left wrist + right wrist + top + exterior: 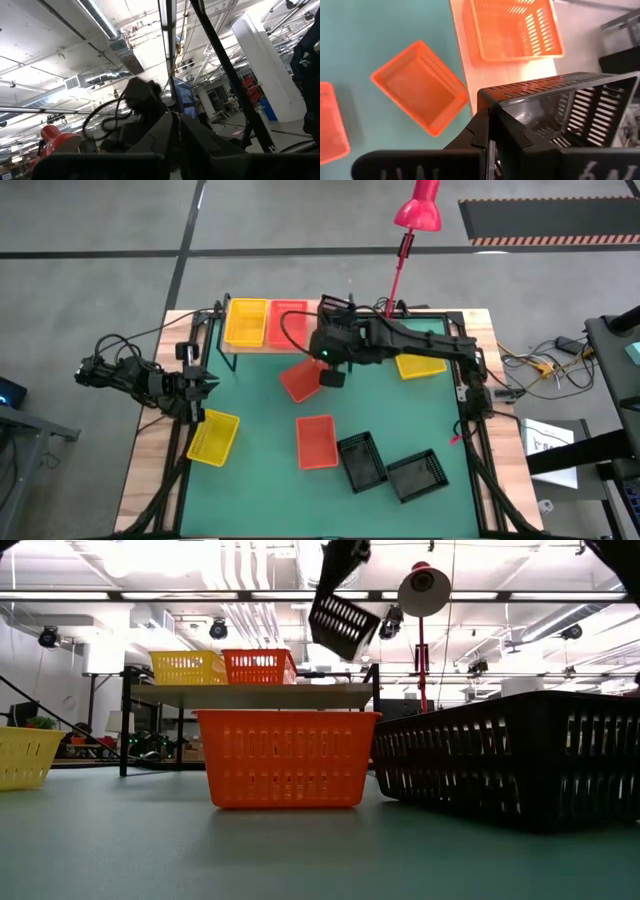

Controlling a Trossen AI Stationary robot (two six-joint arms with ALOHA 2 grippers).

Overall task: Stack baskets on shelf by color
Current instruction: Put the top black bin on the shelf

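My right gripper [491, 122] is shut on a black basket [560, 115], held in the air above the shelf's wooden top [505, 75], beside the red basket [512, 27] standing there. The low view shows the black basket [345, 625] tilted, high over the shelf [255, 695]. A yellow basket [246, 322] and a red basket [288, 325] stand side by side on the shelf. On the green table lie two red baskets [300, 380] [316, 442], two black baskets [361, 460] [415, 475] and two yellow baskets [213, 437] [420, 365]. My left gripper [197, 386] waits shut at the table's left edge. My right gripper pinches the black basket's side wall at its rim, near a corner [492, 97], one finger inside and one outside. The fingers come from above, pointing down. The basket is lifted clear and hangs tilted below the gripper [340, 565], above the shelf.
A red desk lamp [418, 210] on a thin pole stands behind the shelf's right end. The right arm [430, 345] stretches over the yellow basket on the table's right. A stretch of bare wood lies on the shelf to the right of the red basket.
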